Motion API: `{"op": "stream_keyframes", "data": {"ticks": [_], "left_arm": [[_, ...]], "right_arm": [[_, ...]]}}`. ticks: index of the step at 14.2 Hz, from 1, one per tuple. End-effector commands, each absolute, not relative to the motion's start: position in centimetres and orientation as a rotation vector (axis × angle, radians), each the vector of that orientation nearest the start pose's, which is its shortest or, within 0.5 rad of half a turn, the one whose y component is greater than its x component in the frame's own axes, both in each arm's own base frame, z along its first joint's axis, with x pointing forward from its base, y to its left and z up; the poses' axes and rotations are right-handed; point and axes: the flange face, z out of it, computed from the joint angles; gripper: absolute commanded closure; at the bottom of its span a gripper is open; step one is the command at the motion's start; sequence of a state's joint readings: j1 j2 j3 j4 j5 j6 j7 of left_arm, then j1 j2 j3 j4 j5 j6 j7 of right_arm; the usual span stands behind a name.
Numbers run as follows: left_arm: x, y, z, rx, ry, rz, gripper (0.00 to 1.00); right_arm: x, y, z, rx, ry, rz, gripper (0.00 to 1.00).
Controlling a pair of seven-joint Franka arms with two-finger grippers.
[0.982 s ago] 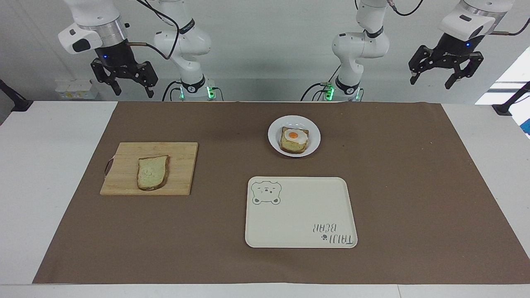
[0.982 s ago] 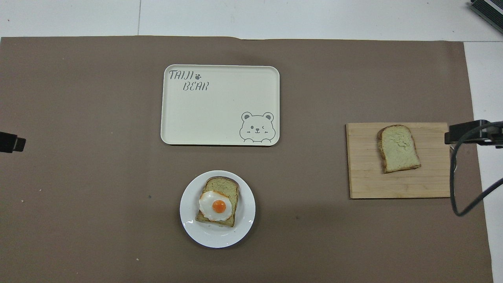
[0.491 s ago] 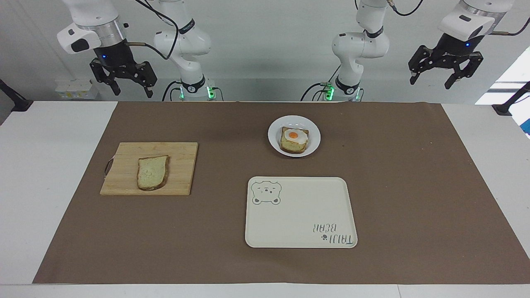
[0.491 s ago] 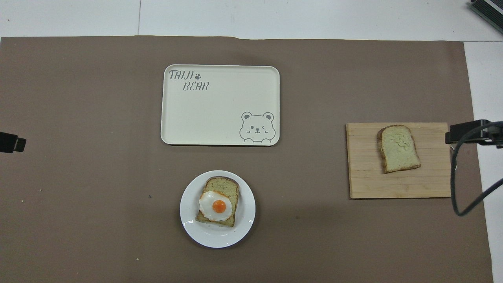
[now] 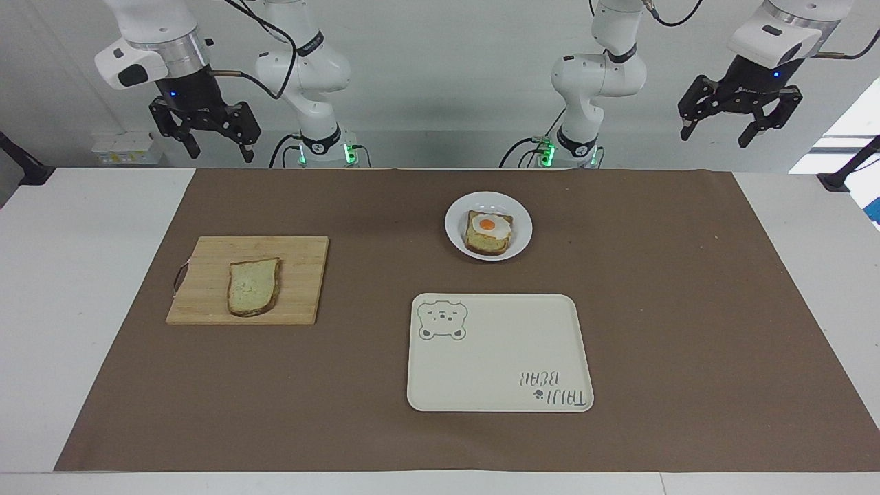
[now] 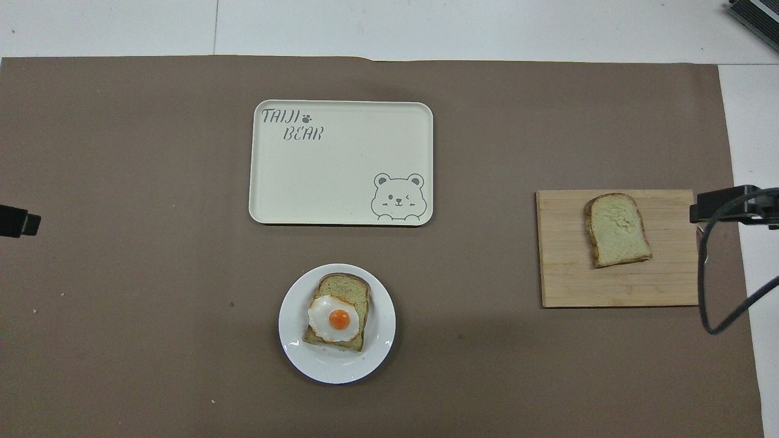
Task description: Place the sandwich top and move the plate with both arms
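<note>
The sandwich top (image 5: 253, 286) (image 6: 618, 230), a plain pale slice with a dark crust, lies flat on a wooden cutting board (image 5: 302, 275) (image 6: 560, 274) toward the right arm's end. The white plate (image 5: 524, 230) (image 6: 380, 347) sits nearer to the robots and holds an egg-topped bread slice (image 5: 488, 232) (image 6: 338, 316). My right gripper (image 5: 220, 148) hangs open and empty, high over the robots' edge of the table. My left gripper (image 5: 715, 137) is open and empty too, raised over the left arm's end.
A cream bear-printed tray (image 5: 498, 354) (image 6: 341, 164) lies farther from the robots than the plate. A brown mat (image 5: 687, 309) covers the table's middle. Black clamp mounts (image 5: 842, 175) stand at both ends of the table.
The right gripper has hardly moved. The left gripper, bread, plate and tray have not moved.
</note>
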State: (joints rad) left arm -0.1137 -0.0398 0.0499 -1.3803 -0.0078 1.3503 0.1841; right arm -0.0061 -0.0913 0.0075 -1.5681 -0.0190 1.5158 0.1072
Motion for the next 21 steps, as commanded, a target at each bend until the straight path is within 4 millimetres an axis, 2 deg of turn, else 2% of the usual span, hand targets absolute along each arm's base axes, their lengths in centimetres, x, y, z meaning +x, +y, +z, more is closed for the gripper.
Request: {"op": "stream_keyframes", "data": {"ticks": [1,21], "left_arm": [[50.13,-3.22,71.31,-3.113,0.386,0.036,0.00],[49.59,-2.98,71.14,-3.119,0.370,0.084,0.00]], "right_arm": [[52.45,-0.45,67.28,-3.136,0.154,-0.084,0.00],[52.47,-0.37,67.29,-3.135,0.156,-0.087,0.00]]}}
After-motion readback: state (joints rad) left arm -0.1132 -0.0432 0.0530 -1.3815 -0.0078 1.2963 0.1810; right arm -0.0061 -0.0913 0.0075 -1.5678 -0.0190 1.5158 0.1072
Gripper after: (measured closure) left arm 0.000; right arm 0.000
